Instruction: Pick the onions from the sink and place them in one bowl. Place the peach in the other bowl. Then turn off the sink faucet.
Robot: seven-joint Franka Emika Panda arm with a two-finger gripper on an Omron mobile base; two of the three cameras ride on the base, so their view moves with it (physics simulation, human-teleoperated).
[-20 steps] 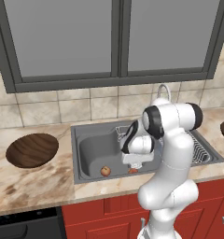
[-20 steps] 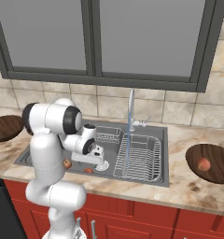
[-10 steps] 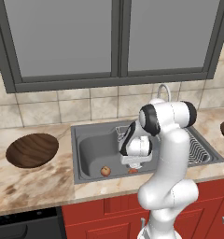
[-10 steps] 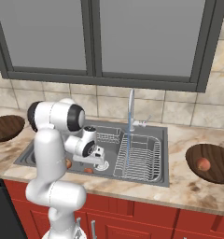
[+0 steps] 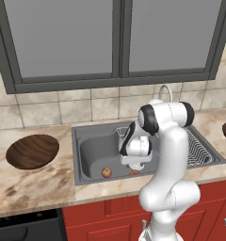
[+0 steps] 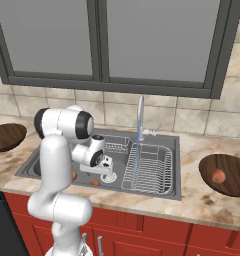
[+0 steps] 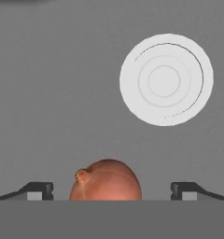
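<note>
Two onions lie on the floor of the sink (image 5: 91,153). One onion (image 5: 106,172) sits by the front wall. The other onion (image 7: 106,179) (image 5: 133,172) (image 6: 95,182) lies directly under my gripper (image 7: 111,191) (image 5: 135,164) (image 6: 108,176). The gripper is open, its fingertips (image 7: 39,190) spread wide on either side of the bulb without touching it. The peach (image 6: 218,175) rests in the right wooden bowl (image 6: 232,167). The left wooden bowl (image 5: 32,150) (image 6: 4,136) holds nothing. Water streams from the sink faucet (image 6: 140,117) (image 5: 164,92).
The round white drain (image 7: 166,79) lies beyond the onion in the hand view. A wire rack (image 6: 147,167) (image 5: 197,148) fills the sink's right side, and a small basket (image 6: 117,146) sits at the back. A window rises behind the tiled wall.
The hand has sunk a little lower over the onion by the sink's front wall. Nothing else has moved.
</note>
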